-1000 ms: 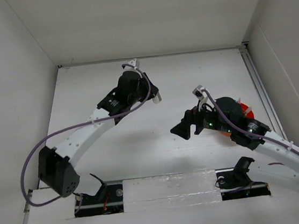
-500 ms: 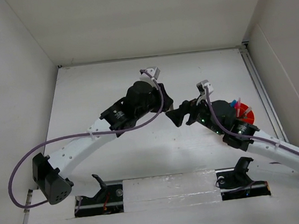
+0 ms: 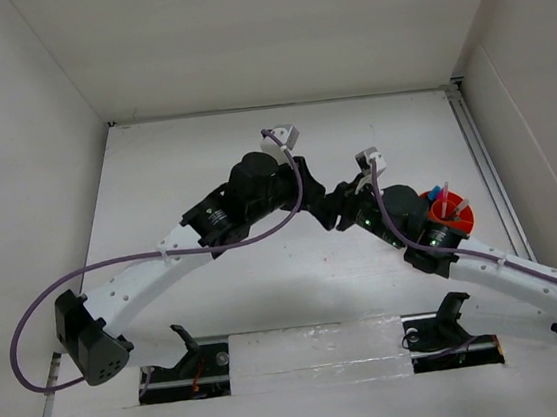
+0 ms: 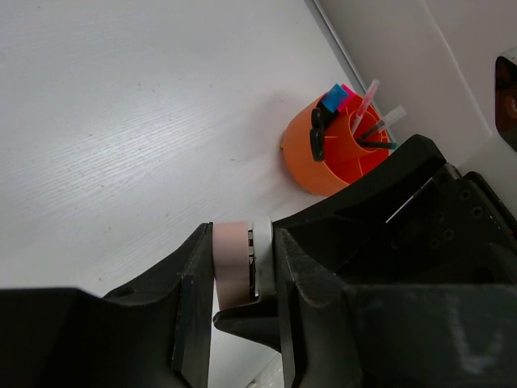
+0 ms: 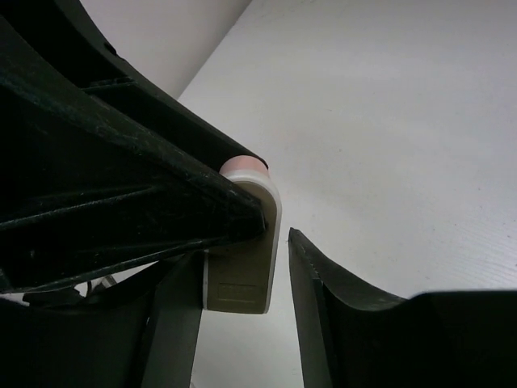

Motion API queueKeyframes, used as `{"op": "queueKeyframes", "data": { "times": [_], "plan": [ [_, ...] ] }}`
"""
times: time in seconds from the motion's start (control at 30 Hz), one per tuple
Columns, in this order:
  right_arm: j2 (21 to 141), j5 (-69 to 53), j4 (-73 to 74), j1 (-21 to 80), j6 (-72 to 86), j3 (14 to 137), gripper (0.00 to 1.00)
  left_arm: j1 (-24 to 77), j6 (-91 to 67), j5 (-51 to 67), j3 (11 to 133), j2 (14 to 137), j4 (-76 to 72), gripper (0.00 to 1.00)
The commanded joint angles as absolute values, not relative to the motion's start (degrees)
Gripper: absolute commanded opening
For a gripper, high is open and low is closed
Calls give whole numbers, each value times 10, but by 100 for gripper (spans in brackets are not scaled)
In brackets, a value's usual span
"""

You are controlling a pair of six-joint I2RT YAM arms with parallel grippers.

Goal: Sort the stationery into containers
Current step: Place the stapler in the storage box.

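A pink-white eraser (image 4: 233,260) is pinched between the jaws of my left gripper (image 4: 242,279), which is shut on it above the table. My right gripper (image 5: 246,299) has come up against it, its fingers on either side of the eraser (image 5: 242,259). A gap shows between the eraser and one finger (image 5: 323,307), so that gripper is open. In the top view the two grippers meet at mid-table, left gripper (image 3: 315,202) and right gripper (image 3: 333,209), and the eraser is hidden between them. The orange tub (image 4: 305,158) holds markers with blue and pink caps, thin pens and black scissors.
The orange tub (image 3: 460,222) stands at the right of the white table, close behind the right arm's wrist. A metal rail (image 3: 481,160) runs along the table's right edge. White walls close in the back and both sides.
Both arms moved toward each other and met at mid-table. The right gripper's fingers narrowed around the eraser that the left gripper holds. The left grip stayed the same.
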State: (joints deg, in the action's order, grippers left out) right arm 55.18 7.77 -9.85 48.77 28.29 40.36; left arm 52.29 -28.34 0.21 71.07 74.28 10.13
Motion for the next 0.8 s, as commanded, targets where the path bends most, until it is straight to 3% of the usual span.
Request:
{"op": "queueKeyframes", "data": {
  "times": [0.0,0.07,0.2,0.3,0.37,0.77],
  "plan": [
    [551,69,-149,485,280,424,49,526,-273,31,694,714,82,0],
    [551,63,-154,485,280,424,41,526,-272,36,694,714,82,0],
    [551,63,-154,485,280,424,36,526,-272,51,683,714,74,0],
    [551,63,-160,485,286,424,36,526,-267,71,678,714,69,0],
    [551,63,-165,485,291,424,44,526,-267,77,672,714,62,0],
    [523,87,-191,485,323,396,47,526,-267,77,654,708,56,0]
  ]
}}
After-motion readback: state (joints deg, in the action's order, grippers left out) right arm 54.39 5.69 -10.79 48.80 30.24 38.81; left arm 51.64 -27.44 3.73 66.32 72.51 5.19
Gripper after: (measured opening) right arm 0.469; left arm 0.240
